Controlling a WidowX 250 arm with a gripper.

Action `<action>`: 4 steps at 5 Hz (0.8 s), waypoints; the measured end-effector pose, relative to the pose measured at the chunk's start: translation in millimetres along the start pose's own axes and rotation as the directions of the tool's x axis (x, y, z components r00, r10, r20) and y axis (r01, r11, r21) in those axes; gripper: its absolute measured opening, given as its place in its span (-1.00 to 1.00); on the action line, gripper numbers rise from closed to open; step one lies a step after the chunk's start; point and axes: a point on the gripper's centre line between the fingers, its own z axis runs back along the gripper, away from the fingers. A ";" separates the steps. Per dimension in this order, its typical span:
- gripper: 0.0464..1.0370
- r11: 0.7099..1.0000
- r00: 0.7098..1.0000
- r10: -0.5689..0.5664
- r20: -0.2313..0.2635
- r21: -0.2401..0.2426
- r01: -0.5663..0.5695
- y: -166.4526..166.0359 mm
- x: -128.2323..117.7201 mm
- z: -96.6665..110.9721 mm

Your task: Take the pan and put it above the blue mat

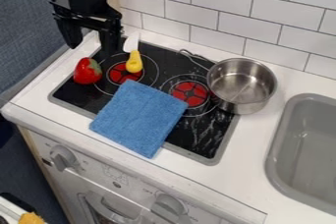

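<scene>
The hand (pixel 92 50) is located at the upper left of the camera view, above the rear left corner of the cooktop (pixel 62 94). Its two fingers are spread wide apart and it has hold of nothing.

The pan (pixel 241 85), a round stainless-steel vessel, stands upright at the right side of the cooktop, overlapping the cooktop's edge and the white tabletop (pixel 253 161). Its open top faces up. Its wire handle (pixel 197 57) points toward the upper left, over the rear of the cooktop. The pan is apart from the blue mat (pixel 140 118).

The mat lies flat across the front of the cooktop, with its front corner extending past the edge onto the tabletop. A red burner marking (pixel 189 93) is visible between the mat and the pan. A second red marking (pixel 123 73) is partly covered by a toy knife (pixel 133 61), which lies with its white blade toward the tiled wall (pixel 216 2) and its yellow handle toward the mat. A red toy pepper (pixel 87 70) sits to the left of the knife.

A gray sink (pixel 282 169) is set into the tabletop at the right. Control knobs (pixel 64 158) are mounted on the front panel (pixel 125 176), below the cooktop
</scene>
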 end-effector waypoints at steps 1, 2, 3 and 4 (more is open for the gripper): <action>0.93 1.000 1.000 -0.004 -0.024 -0.016 0.003 -3.6 -1.4 -8.0; 0.93 0.984 0.988 -0.155 -0.027 -0.095 0.152 -56.1 12.0 -14.8; 0.93 0.919 0.933 -0.361 -0.016 -0.174 0.353 -112.5 25.3 -26.9; 0.93 0.793 0.826 -0.561 0.051 -0.252 0.554 -162.4 41.4 -31.2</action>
